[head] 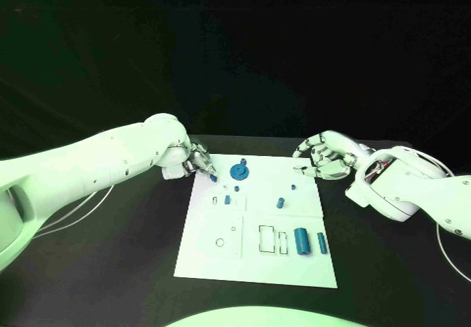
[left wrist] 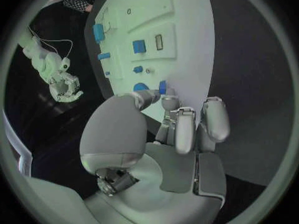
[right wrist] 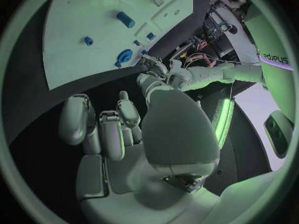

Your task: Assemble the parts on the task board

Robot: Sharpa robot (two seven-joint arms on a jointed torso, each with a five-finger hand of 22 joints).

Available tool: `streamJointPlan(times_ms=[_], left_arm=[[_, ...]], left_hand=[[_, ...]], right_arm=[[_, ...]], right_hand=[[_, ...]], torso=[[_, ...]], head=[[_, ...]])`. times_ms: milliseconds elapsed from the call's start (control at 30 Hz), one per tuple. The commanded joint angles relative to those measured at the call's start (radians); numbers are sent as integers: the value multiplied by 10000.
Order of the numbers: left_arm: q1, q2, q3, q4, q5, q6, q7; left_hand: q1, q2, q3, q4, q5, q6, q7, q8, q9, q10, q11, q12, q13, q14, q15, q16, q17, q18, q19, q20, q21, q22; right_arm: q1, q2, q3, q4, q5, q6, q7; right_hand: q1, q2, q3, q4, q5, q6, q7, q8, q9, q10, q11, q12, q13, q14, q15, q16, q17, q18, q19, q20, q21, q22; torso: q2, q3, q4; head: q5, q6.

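2 silver hands sit at the far end of the task board (head: pixel 257 225), a flat white matte plate lying on the black tabletop (head: pixel 108 272). Left hand (head: pixel 197 162) is down at the board's far left corner, its smooth metallic fingers (left wrist: pixel 185 129) curled together, and the left wrist view puts a small blue part (left wrist: pixel 162 87) right at the fingertips at the board's edge; whether it is actually pinched or just touched, I cannot tell. Right hand (head: pixel 324 158) hovers over the far right corner, fingers bent inward and apart, nothing in them; the right wrist view shows its rounded, glossy palm (right wrist: pixel 177 129) over dark tabletop just off the board.

On the board, a round blue disc-like part (head: pixel 239 171) with a small knob stands near the far edge, close to the left hand. A tiny blue peg (head: pixel 295 184) stands toward the right side, and a short blue cylinder (head: pixel 282 202) lies just nearer than it. Another small blue piece (head: pixel 228 199) sits upright left of centre. Near the front right, 2 longer cylinders lie side by side: a thick one (head: pixel 302 242) and a slimmer one (head: pixel 321 242), beside a rectangular recess (head: pixel 268 240) outlined in dark lines. A small round hole (head: pixel 220 242) marks the board's left half.
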Motion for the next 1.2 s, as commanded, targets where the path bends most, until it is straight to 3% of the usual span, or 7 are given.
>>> streamJointPlan(times_ms=[33,367,533,900,1200], left_arm=[[0,-219,14,383,371,-618,246],[8,-1220,118,1994,19,-1184,230],[2,-1533,130,2612,-570,-1298,225],[-147,-1796,67,3464,-1833,-1185,250],[-339,-1820,39,3783,-2487,-859,295]], left_hand=[[-188,-11,1798,-1738,297,111,-20,77,358,170,-31,109,116,605,-82,32,946,-64,80,-28,99,73],[-301,-132,1874,-1829,618,235,-75,88,438,368,-84,230,315,620,-132,52,977,-97,195,-72,182,242],[-314,-160,1886,-1847,655,263,-86,90,450,399,-95,246,342,625,-141,62,995,-101,212,-80,195,267],[-326,-226,1909,-1889,702,318,-108,90,470,472,-116,292,423,645,-159,97,1060,-112,249,-95,221,322],[-325,-240,1915,-1899,708,330,-112,88,473,470,-120,279,404,649,-163,105,1076,-113,253,-99,225,329]], right_arm=[[-5,-21,1,16,-68,16,123],[-5,-68,1,33,-68,-13,115],[-5,-84,1,39,-68,-23,111],[-5,-97,1,45,-68,-23,110],[-5,-97,1,32,-68,-14,112]], right_hand=[[-51,88,52,15,52,-34,9,36,-9,-29,-2,-42,5,625,-86,-47,1022,118,-46,-27,-34,528],[-54,91,56,17,55,-33,9,40,-10,-17,-2,-31,16,627,-86,-45,1028,118,-44,-28,-33,529],[-57,94,60,20,58,-33,9,44,-13,-27,-3,-42,1,625,-87,-51,1017,118,-44,-28,-38,527],[-64,98,62,24,59,-33,9,47,-15,-20,-2,-36,7,624,-87,-53,1015,118,-42,-28,-39,527],[-74,104,66,30,61,-32,9,51,-17,-28,-2,-46,-5,623,-87,-57,1010,122,-50,-29,-60,517]], torso=[[-15,1,22],[-8,-8,11],[-2,-17,15],[4,-21,9],[7,-20,4]], head=[[-12,0],[46,-1],[66,-18],[156,-100],[180,-147]])
